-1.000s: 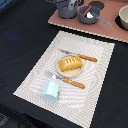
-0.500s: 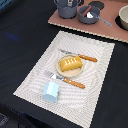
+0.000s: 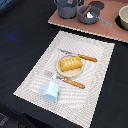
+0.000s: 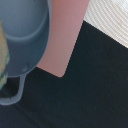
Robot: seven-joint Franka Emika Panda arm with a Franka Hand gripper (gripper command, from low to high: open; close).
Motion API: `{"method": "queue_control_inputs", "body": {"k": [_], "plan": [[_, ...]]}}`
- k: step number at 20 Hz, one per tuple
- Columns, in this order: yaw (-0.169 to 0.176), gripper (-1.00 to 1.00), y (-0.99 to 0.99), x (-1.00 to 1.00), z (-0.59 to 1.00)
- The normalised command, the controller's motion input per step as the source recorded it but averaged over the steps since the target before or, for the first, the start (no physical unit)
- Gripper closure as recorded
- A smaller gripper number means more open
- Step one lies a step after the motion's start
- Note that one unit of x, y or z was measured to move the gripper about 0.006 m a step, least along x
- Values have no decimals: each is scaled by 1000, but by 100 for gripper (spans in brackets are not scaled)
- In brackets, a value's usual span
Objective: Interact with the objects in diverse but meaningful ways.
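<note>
A yellow-orange scored bread loaf (image 3: pixel 70 63) lies on a small pale plate (image 3: pixel 61 73) in the middle of the white placemat (image 3: pixel 100 95). A pale blue house-shaped carton (image 3: pixel 50 91) stands near the mat's front edge. A thin reddish-brown sausage (image 3: pixel 86 9) and a small white piece (image 3: pixel 90 15) lie in a grey pan (image 3: pixel 81 18) at the back. The gripper and arm do not show in the exterior view. The wrist view shows no fingers, but a grey pot (image 4: pixel 25 45) from above.
An orange-handled knife (image 3: pixel 80 56) and fork (image 3: pixel 67 81) flank the plate. A second grey pot (image 3: pixel 68 8) and a pale bowl (image 3: pixel 124 18) stand on a pink mat (image 3: pixel 100 30), which also shows in the wrist view (image 4: pixel 62 45). The table (image 3: pixel 25 35) is black.
</note>
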Motion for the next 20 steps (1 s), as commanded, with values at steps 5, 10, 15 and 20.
{"method": "queue_control_inputs", "body": {"k": [5,10,15,20], "plan": [[-16,-100,133,-189,-345],[-13,-100,112,-162,-365],[0,-100,156,-221,-402],[0,-100,118,-62,-318]]}}
